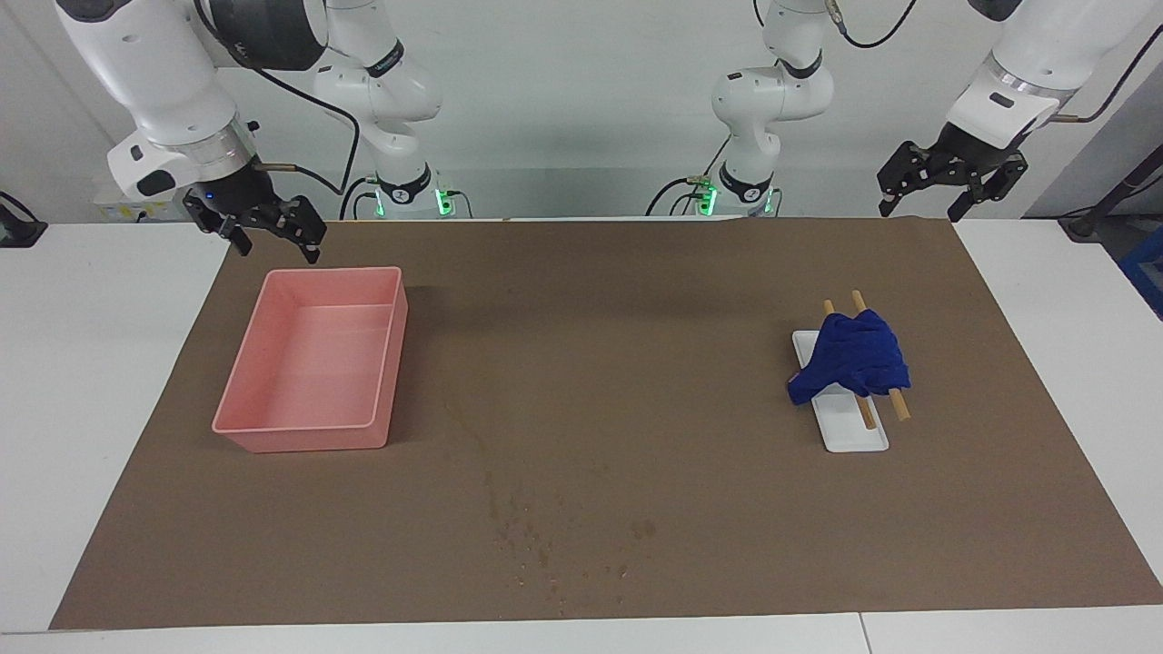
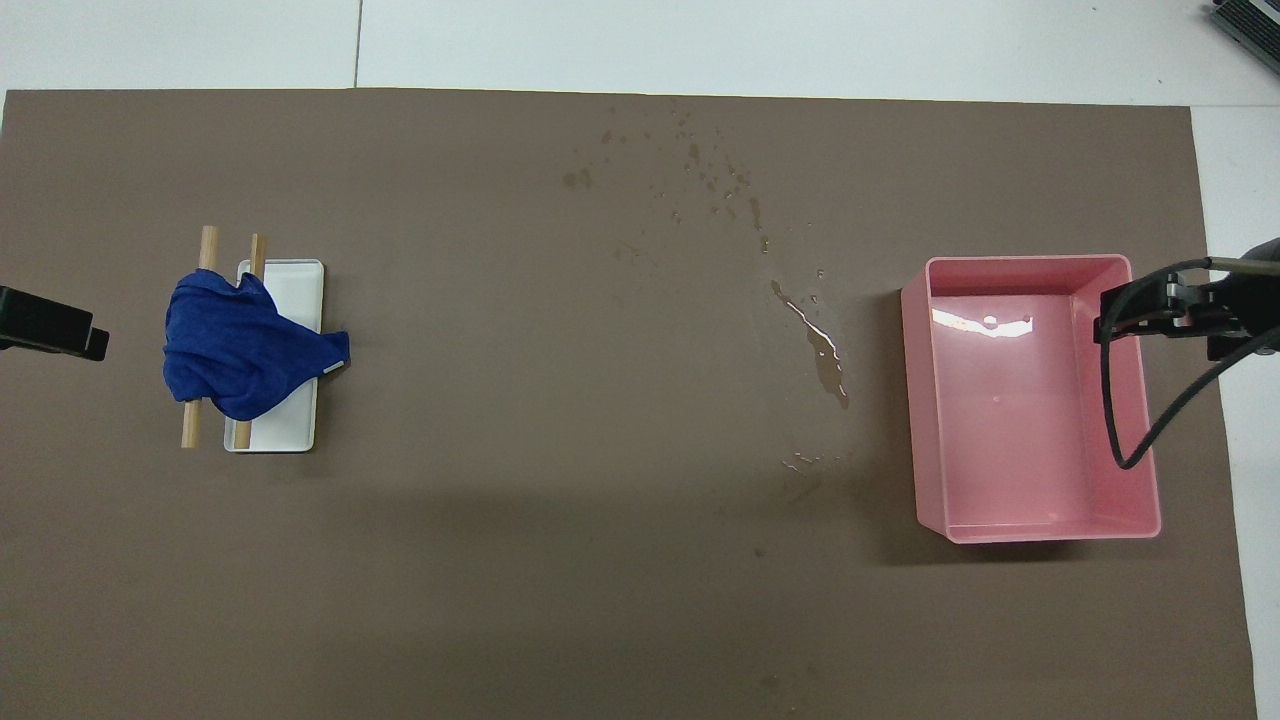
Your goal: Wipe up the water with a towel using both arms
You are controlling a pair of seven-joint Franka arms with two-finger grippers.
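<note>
A: Where does the small royal-blue wrinkled cloth towel point(image 1: 852, 355) sit?

B: Draped over two wooden sticks point(image 1: 877, 406) on a flat white rectangular rack point(image 1: 851, 431), toward the left arm's end of the brown paper sheet point(image 1: 636, 345) that covers the white desk point(image 1: 82, 363). One corner of the towel hangs off the rack's edge onto the sheet.

A: And the water point(image 2: 812, 336)?

B: A thin glistening streak on the sheet just beside the pink rectangular plastic tray point(image 1: 313, 359), with fine specks point(image 1: 545, 545) scattered toward the sheet's edge farthest from the robots.

A: The claws?

B: The left claw point(image 1: 927, 195) hangs in the air over the towel's end of the sheet, fingers spread wide, gripping nothing. The right claw point(image 1: 273, 241) hovers above the tray, also spread wide and empty.

A: Room to move?

B: A broad bare stretch of sheet lies between towel and water. The tray stands well inside the sheet's border; the rack is well apart from every edge.
</note>
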